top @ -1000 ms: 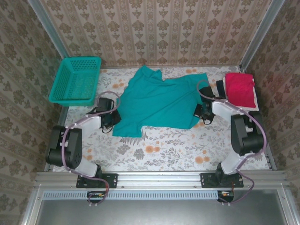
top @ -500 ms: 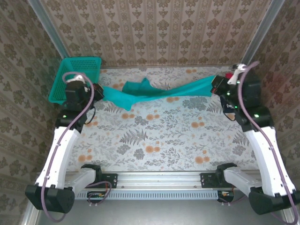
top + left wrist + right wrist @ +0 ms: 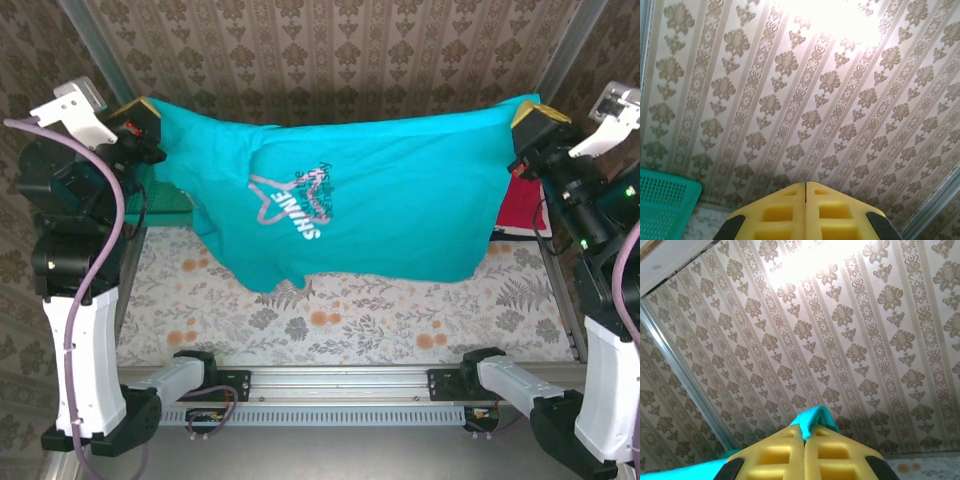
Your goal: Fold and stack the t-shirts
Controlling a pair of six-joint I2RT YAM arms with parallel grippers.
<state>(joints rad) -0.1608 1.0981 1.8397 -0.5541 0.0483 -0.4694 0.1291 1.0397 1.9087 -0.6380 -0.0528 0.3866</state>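
The teal-green t-shirt (image 3: 380, 200) hangs spread out high above the table, its white chest print (image 3: 297, 198) facing the top camera sideways. My left gripper (image 3: 150, 112) is shut on its left upper corner; no teal shows between the yellow jaws (image 3: 805, 183). My right gripper (image 3: 527, 112) is shut on the right upper corner, and a fold of the teal-green t-shirt (image 3: 815, 419) pokes out between its jaws. The folded red t-shirt (image 3: 520, 200) lies at the table's right edge, mostly hidden by the hanging shirt. The navy t-shirt is out of view.
The teal mesh basket (image 3: 165, 198) sits at the back left, mostly behind the shirt and left arm; its corner (image 3: 662, 207) shows in the left wrist view. Patterned walls enclose the floral table (image 3: 350, 310).
Both arms have risen and spread apart, lifting the teal-green shirt from a stretched twisted band near the table into a wide hanging sheet with the print facing up.
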